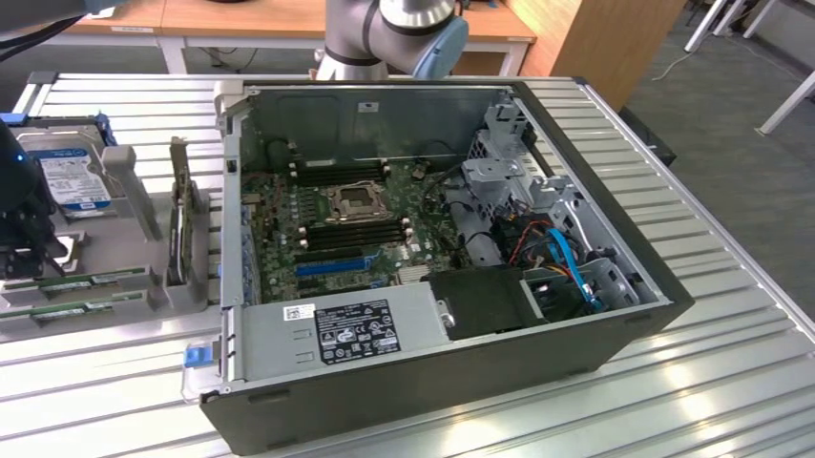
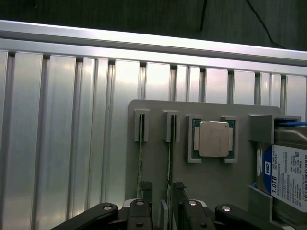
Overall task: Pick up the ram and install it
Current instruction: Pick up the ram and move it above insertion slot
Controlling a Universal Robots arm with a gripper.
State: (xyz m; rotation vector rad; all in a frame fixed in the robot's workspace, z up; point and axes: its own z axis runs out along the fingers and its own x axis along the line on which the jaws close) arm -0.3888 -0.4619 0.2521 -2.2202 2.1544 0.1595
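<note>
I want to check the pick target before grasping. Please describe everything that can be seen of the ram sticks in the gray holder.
Two ram sticks stand on edge, side by side but apart, in slots of the gray holder on the ribbed metal table. They are long, thin green boards, and the exterior view shows white labels on their sides. A gray bracket grips each far end. The open gripper hangs over the near ends, with one stick seeming to run between its fingers. Whether they touch cannot be told.

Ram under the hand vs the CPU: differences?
The ram is a long, thin green stick standing on edge; the CPU is square, lying flat, silver lid up. The ram lines up within the open hand; the CPU sits off to the side. Both rest in the gray tray.
</note>
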